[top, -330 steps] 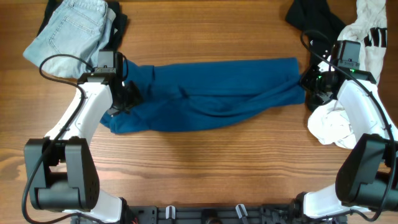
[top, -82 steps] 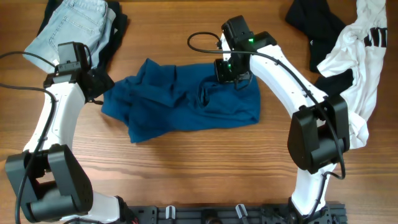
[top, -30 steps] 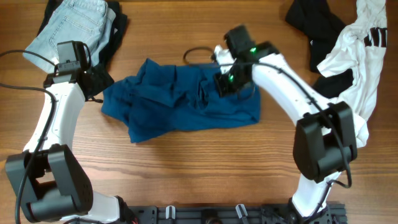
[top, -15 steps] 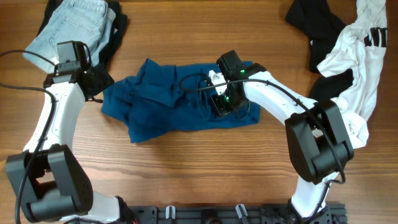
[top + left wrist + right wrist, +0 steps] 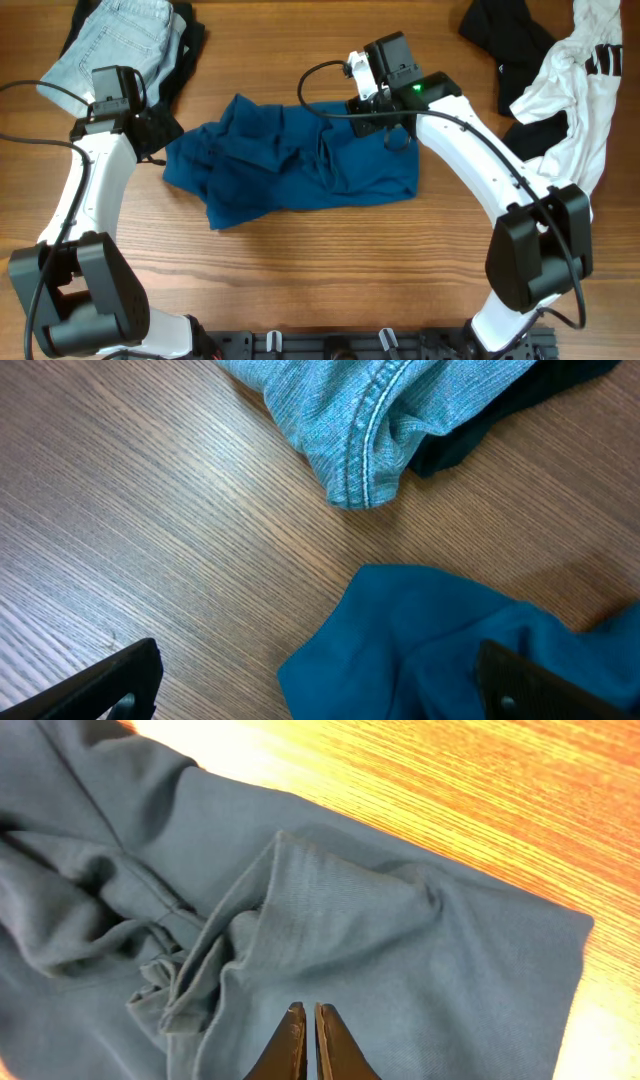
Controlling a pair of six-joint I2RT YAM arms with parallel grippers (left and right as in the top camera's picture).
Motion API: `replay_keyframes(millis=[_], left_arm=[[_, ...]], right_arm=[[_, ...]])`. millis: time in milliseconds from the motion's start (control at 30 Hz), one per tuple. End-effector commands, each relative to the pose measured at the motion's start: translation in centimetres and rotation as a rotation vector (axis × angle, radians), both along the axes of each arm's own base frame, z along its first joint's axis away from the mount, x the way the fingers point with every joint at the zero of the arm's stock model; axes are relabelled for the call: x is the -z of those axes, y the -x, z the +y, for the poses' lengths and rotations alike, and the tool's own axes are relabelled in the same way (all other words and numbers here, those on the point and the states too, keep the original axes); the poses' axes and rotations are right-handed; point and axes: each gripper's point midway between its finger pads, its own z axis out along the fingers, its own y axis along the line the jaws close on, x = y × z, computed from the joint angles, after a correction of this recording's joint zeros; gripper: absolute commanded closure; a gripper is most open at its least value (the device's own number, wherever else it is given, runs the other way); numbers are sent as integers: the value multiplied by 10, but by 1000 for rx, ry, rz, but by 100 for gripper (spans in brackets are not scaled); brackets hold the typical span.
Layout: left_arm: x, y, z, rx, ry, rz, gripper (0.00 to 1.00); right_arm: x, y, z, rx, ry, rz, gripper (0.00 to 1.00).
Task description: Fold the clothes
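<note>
Blue thin fabric, the large shirt (image 5: 300, 160), lies bunched at the centre of the desk (image 5: 320, 270). It forms a rough, wide block with deep creases, and a loose flap sticks out at its lower left. You appear to be mid-fold and between grasps, since neither gripper has hold of anything. Your right gripper (image 5: 307, 1015) hovers over the shirt's upper right part, jaws pressed together with no cloth between them. Your left gripper (image 5: 318, 655) hangs spread wide at the shirt's left edge, holding nothing. The next move likely calls for opening the right gripper, pinching an edge or corner, and pulling the wrinkles flat before another fold. A white garment with black marks (image 5: 585, 90) and a black garment (image 5: 500, 30) wait at the upper right of the frame, well apart from the shirt. Pale denim jeans (image 5: 115, 45) sit at the upper left, near the left gripper.
</note>
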Motion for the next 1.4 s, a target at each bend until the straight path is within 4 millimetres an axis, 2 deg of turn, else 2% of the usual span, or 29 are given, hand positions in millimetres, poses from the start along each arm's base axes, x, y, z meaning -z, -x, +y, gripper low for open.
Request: replay_keyframes(millis=[0,400,533,667,700,767,800,867,933,1067,1167,1367], left_arm=[[-6,-5,0,14,0,-16,0],[-6,-6,-3,22,16,-19,0],[-5,-4,-3,22,19,-9,0],[-2,0,-5,26,30,6,0],[-1,2,-7,30,37,19,0],[2,7,-14,101,54,54,0],[4,10,-21,165,69,73,0],[8,15,-33,288,100,106,0],[10,21,-36,356,100,136,0],[14,24,-38,453,94,160,0],[21,23,-41,531,108,172,0],[60,30,-28,531,146,267,0]], right_arm=[[37,-1,2,-3,21,71,96],[107,-32,29,-116,-17,24,96],[106,-41,33,-125,-27,-17,95],[92,-45,35,-125,-31,-23,86],[88,-44,35,-127,-32,-18,76],[68,-40,36,-134,-37,10,38],[61,-38,35,-133,-33,20,27],[36,-30,32,-132,-22,44,14],[17,-25,29,-133,-22,44,3],[-13,-14,22,-130,-27,26,0],[-27,-12,14,-112,-4,4,0],[-32,-12,1,-81,13,5,0]])
